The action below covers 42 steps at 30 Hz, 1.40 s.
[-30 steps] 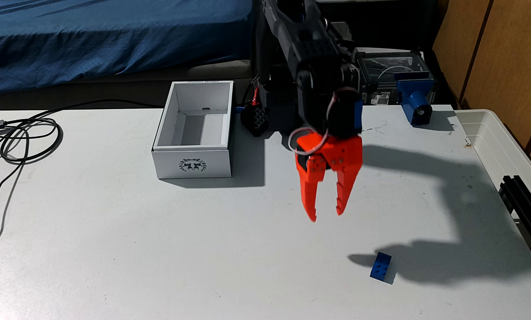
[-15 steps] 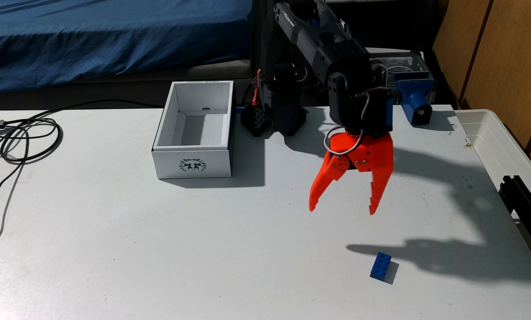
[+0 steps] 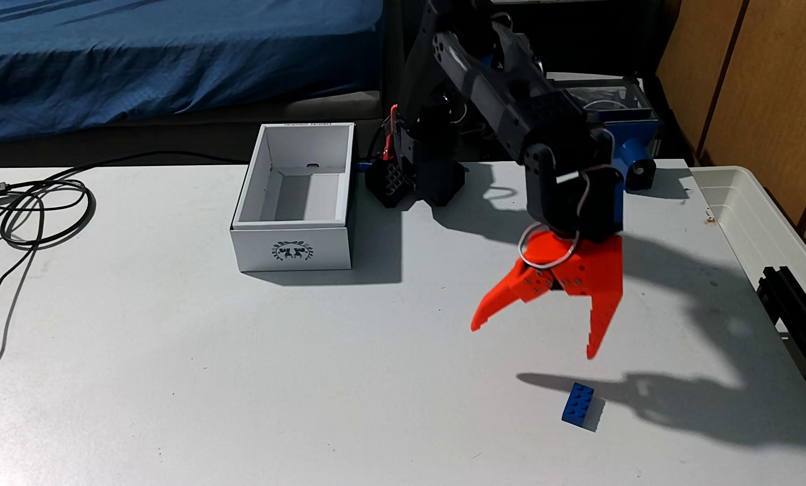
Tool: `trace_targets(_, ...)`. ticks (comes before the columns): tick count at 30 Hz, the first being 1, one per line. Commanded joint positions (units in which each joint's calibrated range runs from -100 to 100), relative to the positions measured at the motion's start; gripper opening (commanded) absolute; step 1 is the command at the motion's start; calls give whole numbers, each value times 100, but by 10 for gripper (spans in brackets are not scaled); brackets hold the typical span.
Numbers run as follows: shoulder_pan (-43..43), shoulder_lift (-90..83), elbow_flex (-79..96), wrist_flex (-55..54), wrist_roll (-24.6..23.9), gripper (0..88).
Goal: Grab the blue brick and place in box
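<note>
In the fixed view a small blue brick [image 3: 578, 404] lies studs-up on the white table, near the front right. Above and slightly behind it hangs my orange gripper [image 3: 532, 342], wide open, with nothing between its fingers; the finger on the view's right points down toward the brick and is clear of it. The white box [image 3: 293, 247] with a dark wreath emblem stands lidless at the table's back, left of the arm's base; I see nothing inside it.
Black cables [image 3: 31, 210] coil at the table's left. A translucent plastic tub [image 3: 756, 219] sits along the right edge, with a black rail [image 3: 798, 308] in front of it. A blue clamp-like part [image 3: 632, 159] stands at the back right.
The gripper has swung right and forward toward the brick, come lower, and opened from narrow to wide. The brick and box have not moved.
</note>
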Motion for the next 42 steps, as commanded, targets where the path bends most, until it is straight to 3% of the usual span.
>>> trace_targets(1,-24,185,-641,34,-174,506)
trace_targets(14,-106,794,-1563,-35,-474,530)
trace_targets(42,-98,1800,-2823,8,-574,530)
